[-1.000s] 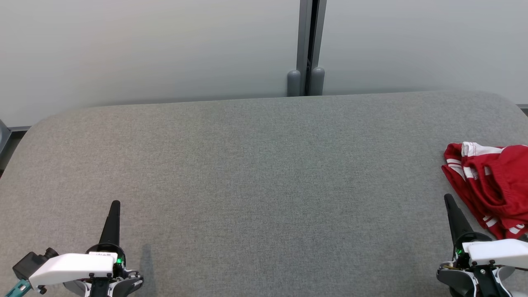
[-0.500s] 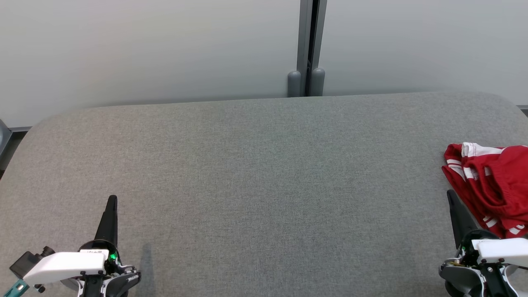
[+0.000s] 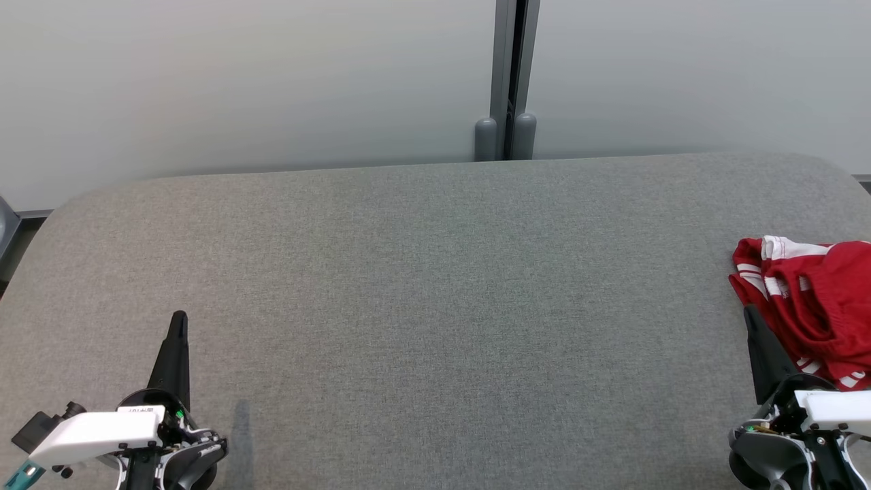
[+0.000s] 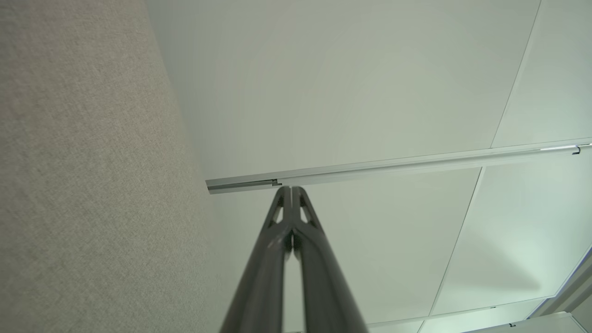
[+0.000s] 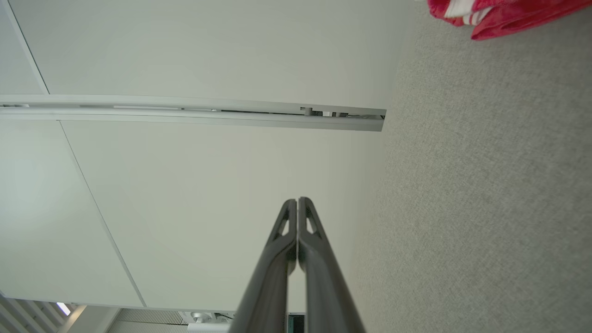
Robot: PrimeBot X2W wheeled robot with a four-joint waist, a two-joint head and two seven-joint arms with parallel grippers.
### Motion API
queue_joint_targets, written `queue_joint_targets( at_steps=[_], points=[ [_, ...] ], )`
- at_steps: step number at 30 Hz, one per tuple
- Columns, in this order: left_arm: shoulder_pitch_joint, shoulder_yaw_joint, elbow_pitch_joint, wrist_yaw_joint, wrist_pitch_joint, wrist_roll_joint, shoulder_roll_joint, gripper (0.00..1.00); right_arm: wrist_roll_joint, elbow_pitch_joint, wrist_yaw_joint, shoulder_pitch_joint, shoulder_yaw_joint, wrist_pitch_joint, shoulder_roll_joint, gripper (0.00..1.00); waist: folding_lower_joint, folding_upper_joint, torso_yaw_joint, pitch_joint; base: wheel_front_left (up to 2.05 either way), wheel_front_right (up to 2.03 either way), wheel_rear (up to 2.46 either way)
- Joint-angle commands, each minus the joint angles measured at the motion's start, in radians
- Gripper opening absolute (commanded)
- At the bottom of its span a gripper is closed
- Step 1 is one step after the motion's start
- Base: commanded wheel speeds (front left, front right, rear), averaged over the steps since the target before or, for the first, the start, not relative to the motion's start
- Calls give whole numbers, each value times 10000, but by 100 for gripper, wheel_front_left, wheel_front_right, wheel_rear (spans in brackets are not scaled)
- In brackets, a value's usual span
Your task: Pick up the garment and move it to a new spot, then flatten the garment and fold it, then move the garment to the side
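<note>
The garment (image 3: 813, 306) is red with white stripes and lies folded in a bundle at the right edge of the grey fabric table (image 3: 435, 306); a corner of the garment (image 5: 499, 16) shows in the right wrist view. My right gripper (image 3: 750, 313) is shut and empty, its tip just beside the garment's left edge. At the lower left, my left gripper (image 3: 179, 318) is shut and empty above bare table. Both wrist views show the fingers pressed together: the left gripper (image 4: 291, 189) and the right gripper (image 5: 297, 201).
A pale panelled wall (image 3: 238, 82) stands behind the table, with a grey vertical post (image 3: 507, 75) at its middle. The table's corners are rounded, and its far edge runs along the wall.
Both grippers have slid slightly up the view and outward; the right tip has come nearer the garment's edge. The garment has not moved.
</note>
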Motion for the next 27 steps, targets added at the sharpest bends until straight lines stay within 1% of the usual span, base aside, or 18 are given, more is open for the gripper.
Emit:
queue_joint_targets(
  at_steps=[1, 3, 27],
  points=[
    [-200, 50, -81, -111, 40, -180, 60, 0, 193, -63, 4, 82, -22, 97, -94, 0, 0, -1, 1, -2, 0, 0, 0],
    [-206, 65, -105, -113, 75, -290, 61, 0, 331, -96, 4, 90, -38, 120, -96, 0, 0, -1, 2, -5, 0, 0, 0],
    [-177, 62, -96, -89, 83, -280, 60, 0, 295, -95, 4, 91, -36, 115, -96, 0, 0, -1, 3, -6, 0, 0, 0]
  ],
)
